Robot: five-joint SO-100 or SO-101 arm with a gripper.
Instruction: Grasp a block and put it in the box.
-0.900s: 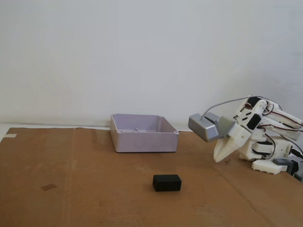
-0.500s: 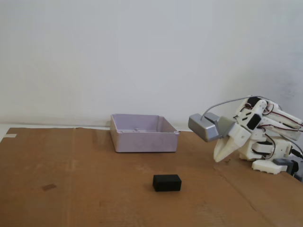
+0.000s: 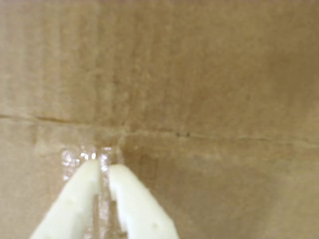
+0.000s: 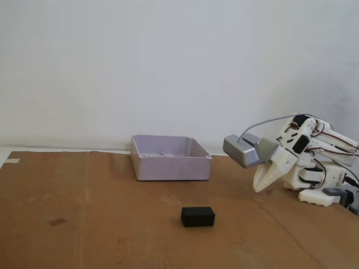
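Observation:
The small black block point(image 4: 197, 216) lies on the brown cardboard at the front centre of the fixed view. Behind it and a little to the left stands the pale lavender box point(image 4: 170, 166), empty as far as its rim shows. My white gripper point(image 4: 257, 189) hangs folded at the right, tips pointing down just above the cardboard, well to the right of the block. The wrist view shows only bare cardboard and my gripper point(image 3: 102, 165), whose two white fingers stand nearly together with nothing between them. Neither block nor box appears in the wrist view.
The grey camera housing point(image 4: 242, 150) juts out left of the wrist. The arm's white base point(image 4: 320, 188) sits at the right edge. A seam with shiny tape point(image 3: 84, 155) crosses the cardboard. A white wall rises behind the table.

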